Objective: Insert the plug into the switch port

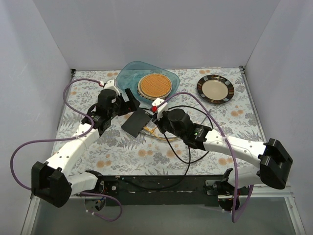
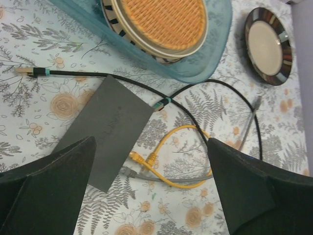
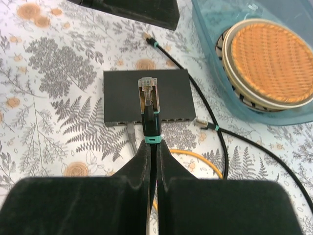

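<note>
The switch [image 1: 136, 122] is a flat black box lying on the floral table; it also shows in the left wrist view [image 2: 110, 129] and the right wrist view [image 3: 122, 95]. Its socket row faces my right gripper, with a grey cable [image 3: 131, 131] plugged in at its left end. My right gripper [image 3: 153, 143] is shut on a black cable just behind its clear plug [image 3: 147, 93], which has a teal band. The plug hangs over the switch's top, just past the socket edge. My left gripper [image 2: 150, 156] is open and empty, above the switch's edge.
A blue tray [image 1: 128, 73] holding a woven-topped plate [image 1: 155, 85] stands behind the switch. A dark-rimmed plate [image 1: 215, 89] is at the back right. A yellow cable [image 2: 188, 161] and loose black cable ends [image 2: 159, 104] lie beside the switch.
</note>
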`<state>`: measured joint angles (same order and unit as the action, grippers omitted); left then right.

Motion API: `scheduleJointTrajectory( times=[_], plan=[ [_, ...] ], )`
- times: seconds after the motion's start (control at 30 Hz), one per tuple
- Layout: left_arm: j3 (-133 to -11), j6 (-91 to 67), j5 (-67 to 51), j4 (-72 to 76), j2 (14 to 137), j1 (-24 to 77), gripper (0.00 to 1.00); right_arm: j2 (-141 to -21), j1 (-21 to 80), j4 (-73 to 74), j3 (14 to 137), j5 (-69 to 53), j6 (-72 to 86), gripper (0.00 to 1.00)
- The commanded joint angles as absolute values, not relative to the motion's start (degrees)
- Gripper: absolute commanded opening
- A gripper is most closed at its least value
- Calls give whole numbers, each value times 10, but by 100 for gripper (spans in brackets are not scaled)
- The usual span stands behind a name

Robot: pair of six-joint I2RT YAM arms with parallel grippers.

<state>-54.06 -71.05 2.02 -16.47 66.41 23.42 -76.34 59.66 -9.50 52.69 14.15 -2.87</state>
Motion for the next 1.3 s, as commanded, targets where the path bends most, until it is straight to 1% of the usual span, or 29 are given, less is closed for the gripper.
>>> scheduleJointTrajectory(
  times=[0.0, 0.17, 0.27, 0.4, 0.53, 0.77, 1.0, 1.27],
  plan=[
    [-523, -670, 31, -135, 694, 214, 98, -778, 568, -80, 533, 74, -10, 1],
    [-512, -654, -17, -86, 741, 181, 98, -827, 531, -57, 551, 4, -4, 1],
    [-507, -639, -26, -50, 768, 171, 98, -859, 505, -47, 565, -47, -4, 1],
    [-496, -628, -40, -3, 811, 163, 98, -907, 489, -18, 593, -74, 10, 1],
    [-494, -619, -72, 39, 882, 156, 98, -953, 483, -3, 622, -80, 7, 1],
    [-505, -606, -106, 78, 951, 149, 98, -1003, 464, 20, 659, -98, 3, 1],
    [-520, -606, -132, 78, 985, 147, 98, -1050, 458, 43, 693, -106, 2, 1],
    [-527, -607, -157, 81, 998, 146, 98, -1073, 454, 44, 683, -110, 2, 1]
  ],
)
